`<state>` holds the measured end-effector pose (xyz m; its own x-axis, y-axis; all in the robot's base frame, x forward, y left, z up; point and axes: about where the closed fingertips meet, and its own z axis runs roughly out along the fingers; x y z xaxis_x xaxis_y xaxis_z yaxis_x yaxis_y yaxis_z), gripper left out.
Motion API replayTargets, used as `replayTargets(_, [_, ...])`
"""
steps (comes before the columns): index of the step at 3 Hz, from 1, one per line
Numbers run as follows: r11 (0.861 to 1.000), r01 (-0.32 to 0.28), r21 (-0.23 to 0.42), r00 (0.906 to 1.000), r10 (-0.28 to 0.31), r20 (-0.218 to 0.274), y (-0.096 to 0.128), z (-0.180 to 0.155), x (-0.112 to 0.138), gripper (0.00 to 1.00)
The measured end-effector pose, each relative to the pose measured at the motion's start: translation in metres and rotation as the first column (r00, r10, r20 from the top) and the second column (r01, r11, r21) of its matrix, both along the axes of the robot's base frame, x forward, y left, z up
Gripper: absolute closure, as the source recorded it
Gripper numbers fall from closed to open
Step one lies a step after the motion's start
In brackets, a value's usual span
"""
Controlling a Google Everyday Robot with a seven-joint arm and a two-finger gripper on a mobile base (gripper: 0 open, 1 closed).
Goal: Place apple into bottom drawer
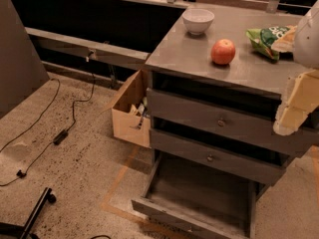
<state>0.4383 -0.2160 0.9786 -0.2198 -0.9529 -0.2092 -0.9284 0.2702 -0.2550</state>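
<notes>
The red-orange apple (223, 52) sits on the grey cabinet top (189, 54), between a white bowl and a green snack bag. The bottom drawer (199, 195) is pulled out and its grey tray holds nothing. The two upper drawers (219, 118) with small round knobs are partly pulled out. My gripper (294, 106) hangs at the right edge of the view, in front of the cabinet's right side, to the right of and lower than the apple and apart from it. It holds nothing that I can see.
A white bowl (198, 20) stands at the back of the cabinet top. A green snack bag (266, 39) lies at the right. An open cardboard box (130, 113) stands left of the cabinet. Cables (60, 133) and a chair base (30, 218) lie on the floor.
</notes>
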Motion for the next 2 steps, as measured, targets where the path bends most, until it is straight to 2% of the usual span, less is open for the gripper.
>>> replayTargets(1, [1.000, 0.000, 0.000, 1.0000, 0.000, 0.000, 0.000, 0.000, 0.000, 0.00])
replayTargets(2, [0.997, 0.046, 0.055, 0.9971, -0.049, 0.059, -0.015, -0.005, 0.019, 0.00])
